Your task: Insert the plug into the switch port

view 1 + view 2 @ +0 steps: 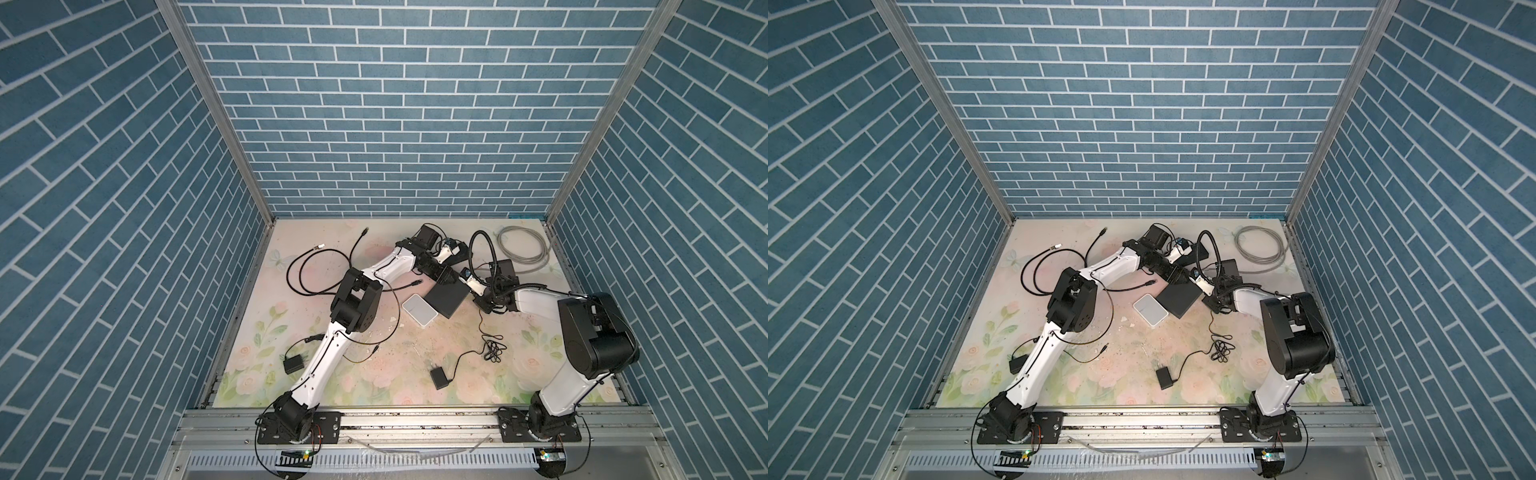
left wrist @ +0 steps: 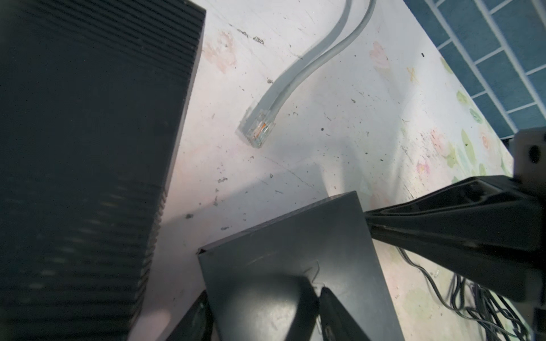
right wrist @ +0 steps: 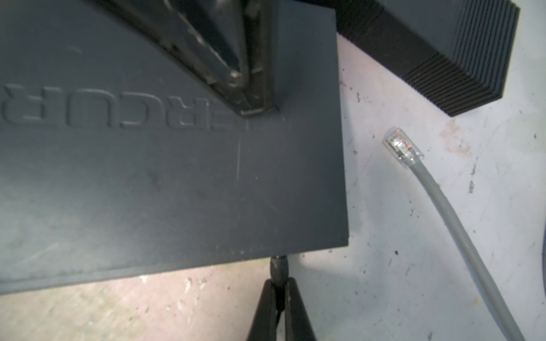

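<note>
Plug clamped in the right end effector touches the switch side; left end effector, jaws parted, straddles the opposite edge, midway between tabletop side edges.

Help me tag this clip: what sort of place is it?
Probably a robot test cell: brick-print wall panels on aluminium posts, a floral table mat, two arms bolted to a rail.
</note>
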{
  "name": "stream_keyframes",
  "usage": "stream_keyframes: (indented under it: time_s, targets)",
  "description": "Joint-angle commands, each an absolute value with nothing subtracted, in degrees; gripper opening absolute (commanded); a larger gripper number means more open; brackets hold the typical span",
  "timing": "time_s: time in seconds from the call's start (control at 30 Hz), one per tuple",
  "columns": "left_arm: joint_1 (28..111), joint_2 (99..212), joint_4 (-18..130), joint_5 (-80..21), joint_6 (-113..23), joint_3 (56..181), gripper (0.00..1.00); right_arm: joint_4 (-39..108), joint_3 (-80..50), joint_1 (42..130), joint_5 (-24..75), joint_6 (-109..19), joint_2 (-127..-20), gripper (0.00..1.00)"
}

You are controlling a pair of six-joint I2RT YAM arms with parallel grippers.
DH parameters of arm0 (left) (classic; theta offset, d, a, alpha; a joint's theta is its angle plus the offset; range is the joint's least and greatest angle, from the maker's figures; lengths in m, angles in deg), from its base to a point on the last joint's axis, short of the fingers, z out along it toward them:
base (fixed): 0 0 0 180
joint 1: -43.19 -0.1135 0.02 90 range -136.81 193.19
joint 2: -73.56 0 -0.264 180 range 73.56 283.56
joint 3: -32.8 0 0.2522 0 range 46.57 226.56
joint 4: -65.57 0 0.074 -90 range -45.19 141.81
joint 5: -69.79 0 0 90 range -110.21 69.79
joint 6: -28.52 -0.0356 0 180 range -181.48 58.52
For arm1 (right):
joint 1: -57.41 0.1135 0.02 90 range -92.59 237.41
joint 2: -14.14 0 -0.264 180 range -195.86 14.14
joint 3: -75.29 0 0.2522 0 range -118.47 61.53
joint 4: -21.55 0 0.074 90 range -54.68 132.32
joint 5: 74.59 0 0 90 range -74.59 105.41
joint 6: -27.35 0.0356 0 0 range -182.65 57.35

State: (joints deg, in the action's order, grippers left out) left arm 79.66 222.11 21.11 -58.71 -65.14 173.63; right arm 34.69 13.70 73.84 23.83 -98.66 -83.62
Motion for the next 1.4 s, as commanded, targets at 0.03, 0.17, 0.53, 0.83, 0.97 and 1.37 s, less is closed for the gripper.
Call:
stream_keyframes:
  time_s: [0.03,0.17,0.53,0.83,0.97,1.37]
  targets:
    - [84.46,220.91,16.02,-72.44,-63.85,170.24,0.58,26.09,10.58,77.54,34.21,-100.79,-83.20,0.05]
    - [82.80,221.04,16.57,-67.68,-60.34,170.43,0.58,33.80,10.55,77.04,32.84,-103.35,-82.66,0.11]
    - [81.68,220.08,19.11,-64.46,-56.96,169.96,0.59,48.75,10.07,72.84,33.86,-103.87,-76.91,0.24]
    - [81.68,218.90,20.47,-61.28,-54.59,168.83,0.60,55.07,9.97,70.63,37.29,-90.50,-68.29,0.27]
    - [81.68,218.49,21.31,-60.36,-53.51,168.36,0.61,60.84,8.31,70.60,37.39,-87.92,-71.15,0.25]
    - [81.86,217.73,22.40,-58.34,-51.39,168.15,0.63,61.42,8.05,70.66,37.03,-86.71,-76.22,0.21]
